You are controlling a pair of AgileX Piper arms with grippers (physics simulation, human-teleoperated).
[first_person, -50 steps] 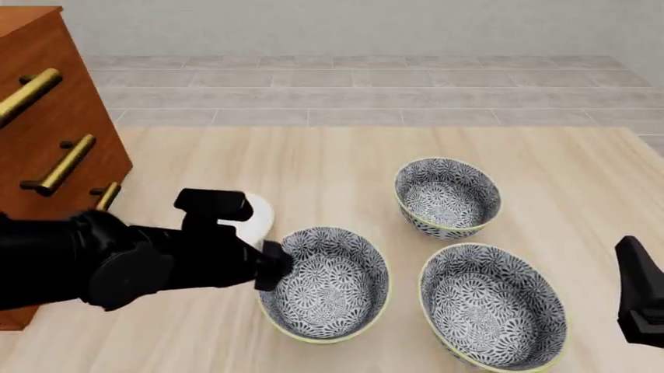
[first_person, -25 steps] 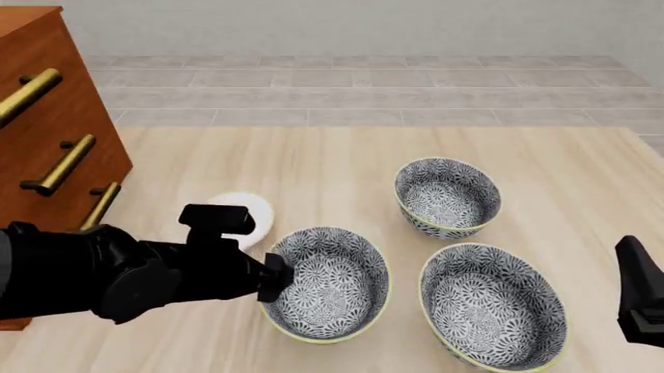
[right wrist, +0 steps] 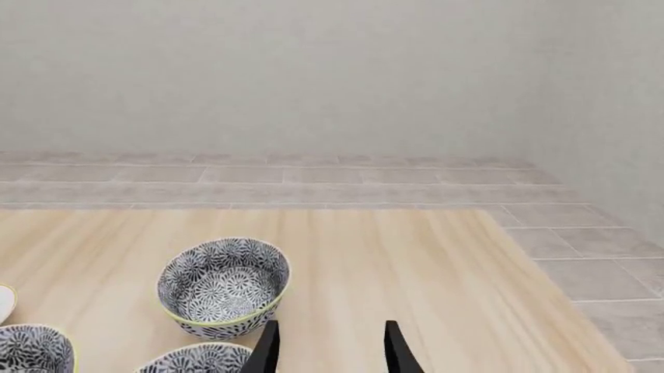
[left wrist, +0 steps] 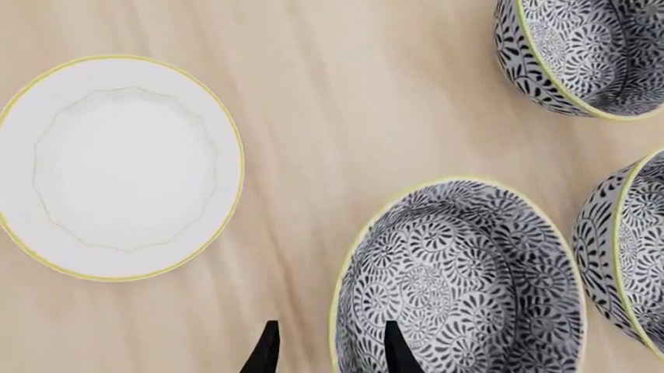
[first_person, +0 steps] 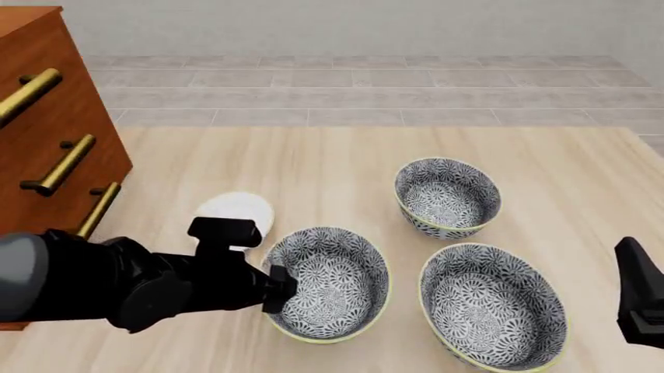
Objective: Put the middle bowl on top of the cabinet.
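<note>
The middle bowl point(first_person: 330, 284) point(left wrist: 462, 280), deep with a black-and-white floral pattern and a yellow-green rim, sits upright on the table, the leftmost of three alike. My left gripper point(first_person: 282, 286) point(left wrist: 330, 330) is open and straddles its left rim: one finger stands inside the bowl and the other outside, neither pressed on it. The reddish-brown cabinet point(first_person: 52, 132) with brass handles rises at the far left. My right gripper point(first_person: 638, 299) point(right wrist: 330, 342) hangs open and empty at the right edge, well away from the bowls. A sliver of the middle bowl point(right wrist: 31, 348) shows in the right wrist view.
A smaller patterned bowl point(first_person: 446, 196) point(left wrist: 581, 54) point(right wrist: 223, 287) stands farther back. A larger one point(first_person: 493, 307) point(left wrist: 633, 249) sits just right of the middle bowl. A small white plate point(first_person: 236, 211) point(left wrist: 120, 167) lies between the cabinet and the middle bowl.
My left arm has drawn back toward the near side and sunk a little, uncovering the white plate; its fingers now sit lower on the bowl's left rim. The right arm has not moved.
</note>
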